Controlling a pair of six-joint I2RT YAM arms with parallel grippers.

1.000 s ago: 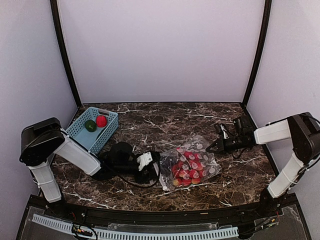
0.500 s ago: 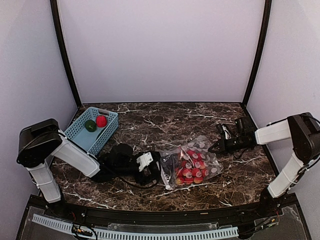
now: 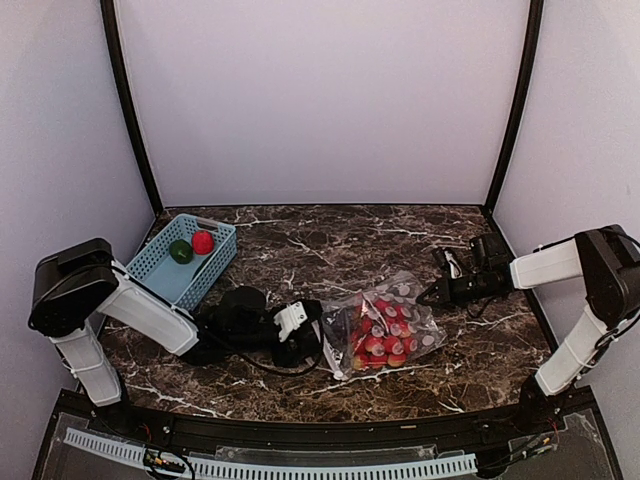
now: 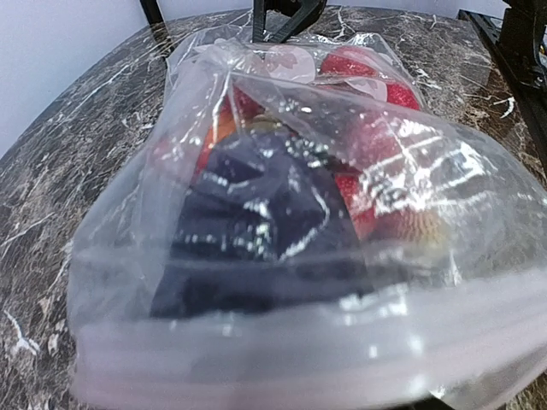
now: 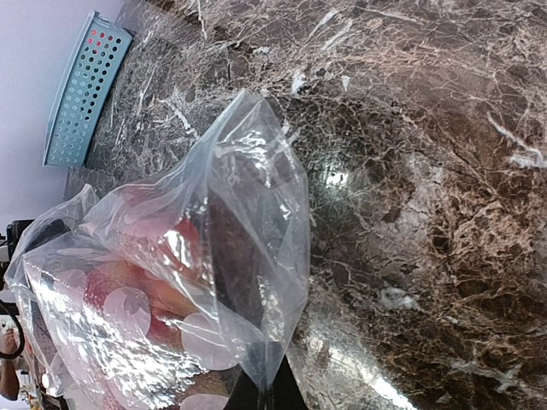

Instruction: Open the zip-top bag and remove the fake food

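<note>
The zip-top bag (image 3: 392, 312) lies in the middle of the table, clear and crinkly, full of fake food. Red round pieces (image 3: 380, 335) fill it, and a dark purple eggplant (image 4: 256, 222) sits at its left end. My left gripper (image 3: 318, 335) is at the bag's left edge. In the left wrist view the pale zip strip (image 4: 299, 350) runs right across the jaws and hides the fingers. My right gripper (image 3: 428, 295) is shut on the bag's far right corner, pinching a fold of plastic (image 5: 275, 389). The bag (image 5: 214, 256) lies loose between the two grippers.
A blue lattice basket (image 3: 180, 282) stands at the back left, holding a green ball (image 3: 181, 251) and a red ball (image 3: 203, 242). Its side shows in the right wrist view (image 5: 81, 94). A black cable loops on the table under the left arm (image 3: 250, 362).
The bag and the left gripper have shifted a little to the right over the last second. The right gripper has stayed on its corner.
</note>
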